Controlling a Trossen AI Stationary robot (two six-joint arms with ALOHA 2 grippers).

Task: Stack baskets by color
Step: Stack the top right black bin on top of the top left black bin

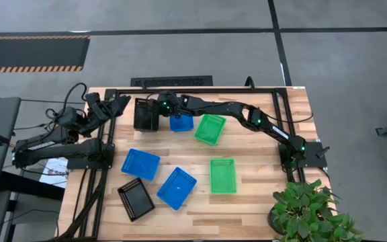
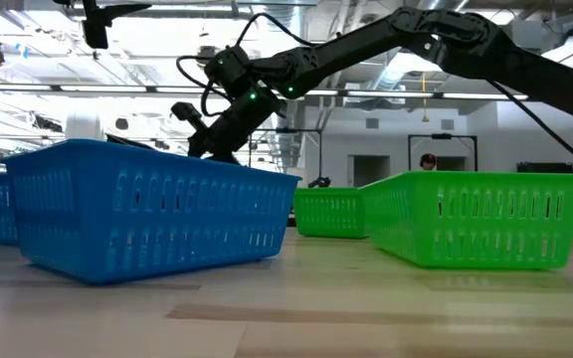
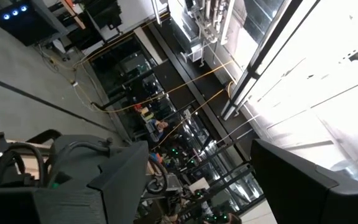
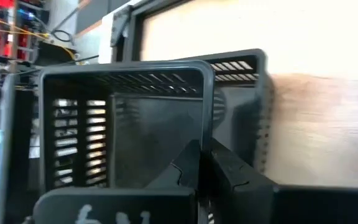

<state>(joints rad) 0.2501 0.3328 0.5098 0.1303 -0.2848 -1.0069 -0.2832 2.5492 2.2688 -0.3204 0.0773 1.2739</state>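
Black baskets: one (image 1: 146,114) at the table's far edge, held by the right gripper; in the right wrist view a second black one (image 4: 247,93) shows close behind it; a third (image 1: 136,199) lies alone near the front left corner.
Blue baskets: one (image 1: 181,123) just beside the held black basket, two more (image 1: 140,164) and (image 1: 177,187) at mid-table, near each other, not stacked.
Green baskets: one (image 1: 210,129) tilted beside the far blue one, another (image 1: 222,175) flat toward the front right.
Right gripper (image 1: 158,106): reaches across the far side, fingers together on the wall of the black basket, seen clamped at its rim (image 4: 194,163).
Left gripper (image 1: 118,101): raised at the table's left far corner, fingers apart, nothing between them.
Table (image 1: 261,202): light wood planks.
Plant (image 1: 311,212): at the front right corner.
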